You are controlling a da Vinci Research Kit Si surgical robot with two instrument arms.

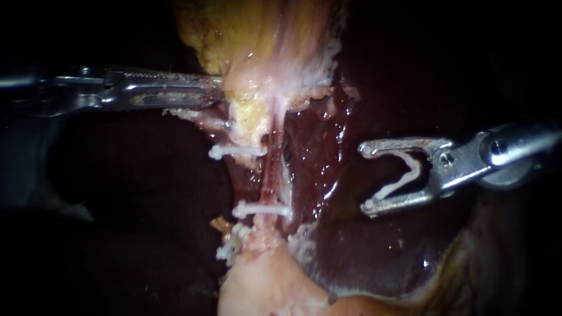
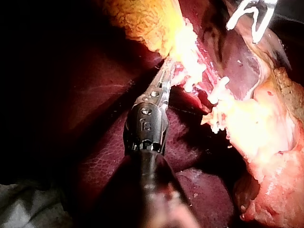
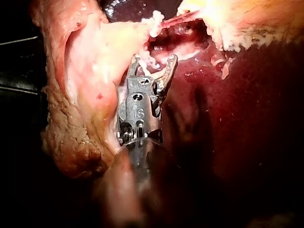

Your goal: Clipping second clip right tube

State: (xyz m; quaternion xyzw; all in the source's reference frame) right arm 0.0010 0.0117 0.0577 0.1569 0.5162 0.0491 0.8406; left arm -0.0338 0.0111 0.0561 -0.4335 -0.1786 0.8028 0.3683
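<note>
Left instrument clamps into the pale tissue, and its jaw tips vanish inside it. The shaft sinks into dark blur and runs off the left edge. Right instrument: shaft sliced by the right edge. Low on the tube, a bunch of clips, too tangled to count. Left wrist view: only the loaded clip held in the right jaws peeks in, everything behind it cut off. Right wrist view: the shaft nearest the camera is pure blur.
</note>
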